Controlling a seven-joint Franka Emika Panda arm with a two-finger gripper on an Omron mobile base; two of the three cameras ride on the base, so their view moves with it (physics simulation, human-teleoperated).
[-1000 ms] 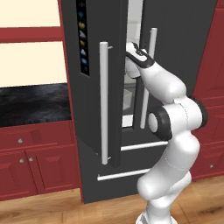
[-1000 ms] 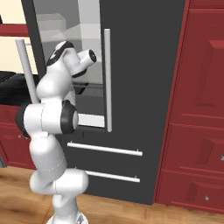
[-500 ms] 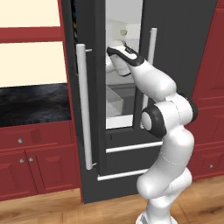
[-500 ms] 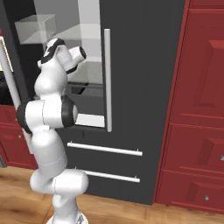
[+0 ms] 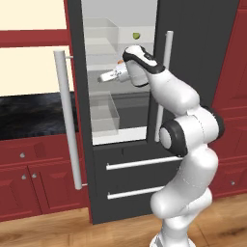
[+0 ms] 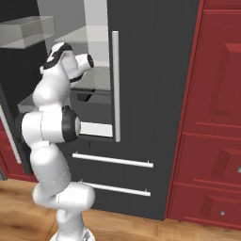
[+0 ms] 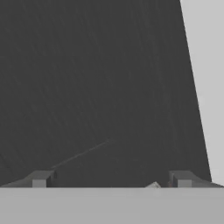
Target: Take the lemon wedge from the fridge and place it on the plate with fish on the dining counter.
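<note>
Glossy white rounded arm (image 5: 183, 111), dark joint bands, grey fingertips (image 7: 41, 178)

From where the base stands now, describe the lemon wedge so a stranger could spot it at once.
Look into the tall dark-grey fridge, whose left door stands open on a pale interior. Near the top right of that opening, above the robot's wrist, sits the lemon wedge: a tiny yellow-green chunk, the higher of two coloured spots among clear bins and white shelves.
</note>
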